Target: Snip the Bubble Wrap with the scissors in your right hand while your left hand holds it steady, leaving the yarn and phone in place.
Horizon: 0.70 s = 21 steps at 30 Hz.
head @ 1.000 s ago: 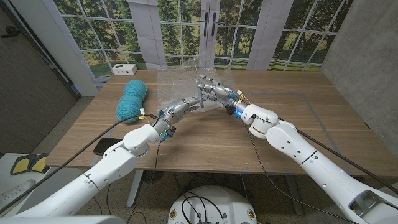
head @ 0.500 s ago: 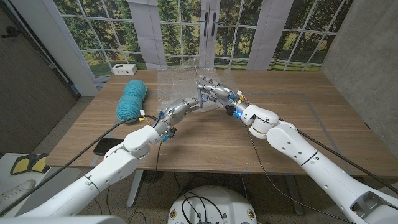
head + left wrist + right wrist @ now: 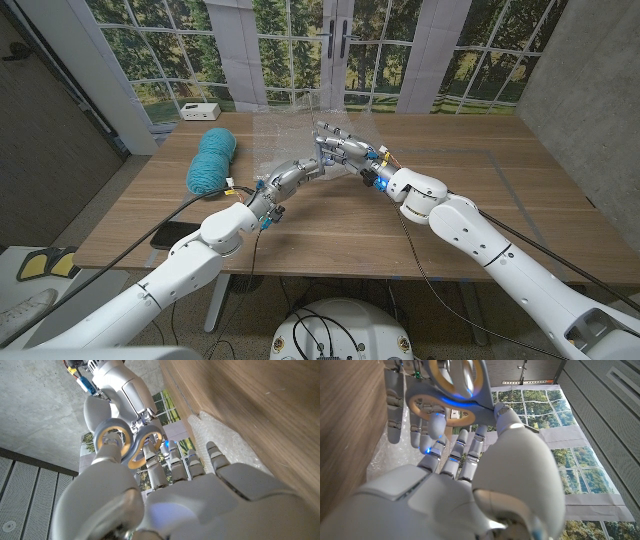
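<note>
Clear, featherlight Bubble Wrap [image 3: 285,135] will likely flop and slide, so the left hand [image 3: 300,170] will need to pinch its edge while the right hand [image 3: 345,152] grips the scissors [image 3: 127,442].

**Colours on the table**

Yarn [image 3: 212,160]: teal, ribbed strands. Bubble Wrap [image 3: 285,135]: clear, dotted bubble pattern. Scissors [image 3: 129,444]: grey handles with yellow-tan inner rings. Phone [image 3: 172,234]: black, at the table's near left edge. Small box [image 3: 199,110] at far left corner: white. Table [image 3: 480,200]: brown wood grain. Left hand [image 3: 300,171] and right hand [image 3: 345,150]: silver-grey, white arm shells, blue lights.
</note>
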### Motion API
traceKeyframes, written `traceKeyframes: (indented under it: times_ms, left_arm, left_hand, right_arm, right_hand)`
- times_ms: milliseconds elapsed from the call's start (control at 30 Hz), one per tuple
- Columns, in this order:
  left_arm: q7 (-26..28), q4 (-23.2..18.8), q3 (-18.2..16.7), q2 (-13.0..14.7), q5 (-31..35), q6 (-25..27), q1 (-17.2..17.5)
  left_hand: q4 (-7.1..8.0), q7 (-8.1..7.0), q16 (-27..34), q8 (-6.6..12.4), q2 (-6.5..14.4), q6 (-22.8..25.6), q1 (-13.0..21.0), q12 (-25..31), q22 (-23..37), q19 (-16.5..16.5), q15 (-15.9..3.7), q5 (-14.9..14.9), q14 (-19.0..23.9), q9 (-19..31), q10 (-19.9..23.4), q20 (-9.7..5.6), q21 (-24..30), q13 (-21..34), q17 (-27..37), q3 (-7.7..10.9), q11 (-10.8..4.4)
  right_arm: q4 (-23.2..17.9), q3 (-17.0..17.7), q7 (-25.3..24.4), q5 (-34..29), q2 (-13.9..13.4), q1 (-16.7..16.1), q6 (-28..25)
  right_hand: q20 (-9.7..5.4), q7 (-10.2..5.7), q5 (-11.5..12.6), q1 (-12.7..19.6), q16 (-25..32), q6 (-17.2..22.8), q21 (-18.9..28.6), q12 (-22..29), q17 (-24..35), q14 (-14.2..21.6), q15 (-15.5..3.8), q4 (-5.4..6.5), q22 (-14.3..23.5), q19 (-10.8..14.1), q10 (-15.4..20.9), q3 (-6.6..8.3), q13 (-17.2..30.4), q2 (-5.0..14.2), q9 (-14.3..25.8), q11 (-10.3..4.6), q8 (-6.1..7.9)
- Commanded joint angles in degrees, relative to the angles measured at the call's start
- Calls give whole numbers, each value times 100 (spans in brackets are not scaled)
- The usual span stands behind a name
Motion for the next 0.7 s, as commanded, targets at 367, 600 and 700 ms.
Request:
traceKeyframes:
  times_ms: [367,600,700]
  left_arm:
    - [-151,92,50,-18,-8,-49,-99]
    - [-261,153,70,-41,-53,-106,-140]
    - [-252,154,71,-37,-38,-106,-140]
  left_hand:
    - [3,-32,-2,-71,-100,-111,-2,-46,31,-8,26,47,-37,8,-39,5,-21,21,17,-88,-4]
    - [11,-30,14,-97,-35,-104,73,-20,34,-11,-43,59,-9,13,94,24,-18,42,17,-95,-499]
    - [14,-31,20,-99,-18,-97,87,12,34,-11,-63,59,5,15,191,25,-17,50,16,-96,-471]
  right_arm:
    - [10,-128,39,20,28,74,-137]
    - [20,-132,-28,-15,55,53,-108]
    - [48,-95,-107,-24,77,36,-75]
  right_hand:
    - [14,4,5,61,-13,95,14,-1,13,22,-990,21,18,38,975,-23,-19,-5,14,-885,47]
    - [18,6,2,62,-16,111,14,-4,12,25,-988,22,17,40,986,-28,-36,-8,14,-885,46]
    - [17,8,2,64,-17,117,13,-6,12,27,-989,22,17,39,991,-29,-42,-7,14,-885,45]
